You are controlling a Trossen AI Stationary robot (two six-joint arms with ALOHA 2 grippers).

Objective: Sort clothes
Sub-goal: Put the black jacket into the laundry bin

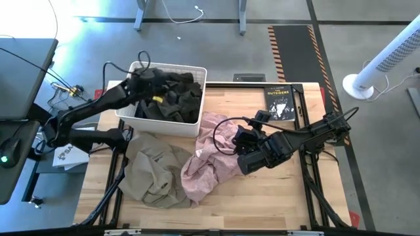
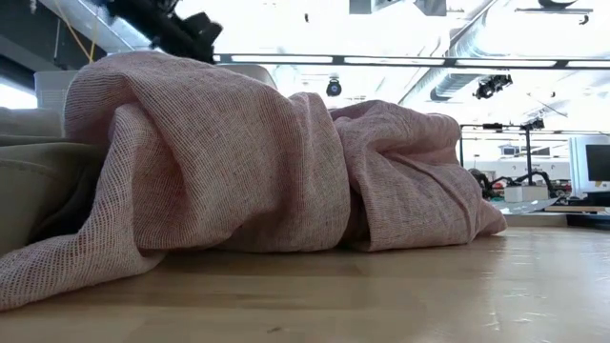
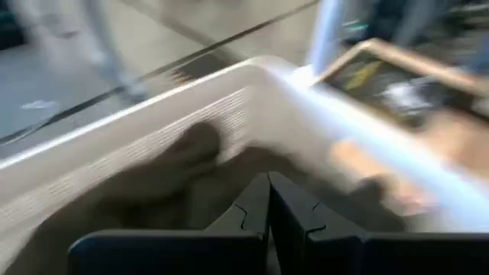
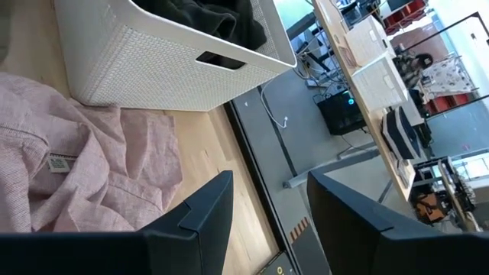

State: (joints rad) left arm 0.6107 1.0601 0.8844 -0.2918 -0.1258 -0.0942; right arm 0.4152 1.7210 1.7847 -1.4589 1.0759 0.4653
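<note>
Nearest on the counter (image 1: 262, 196) lie the khaki garment (image 1: 154, 174) and pink garment (image 1: 213, 154). Right pincer (image 1: 244, 141) hovers spread beside the pink one. Farther, left pincer (image 3: 269, 205), pressed together and empty, hangs over dark clothes (image 1: 172, 98) in the basket (image 1: 197, 72). Judged next: grasp pink.

I'm working in what looks like a robotics lab or open workshop: bare grey concrete floor (image 1: 197, 19) with a hazard-striped mat (image 1: 292, 46) beyond the wooden table (image 1: 262, 196), well past my right gripper (image 4: 267, 221). Level across the table I see exposed ceiling ducts (image 2: 477, 38) and strip lights (image 2: 381, 60), with a monitor (image 2: 599, 162) on a far bench. Off to my right stands a white tower fan (image 1: 387, 59).
</note>
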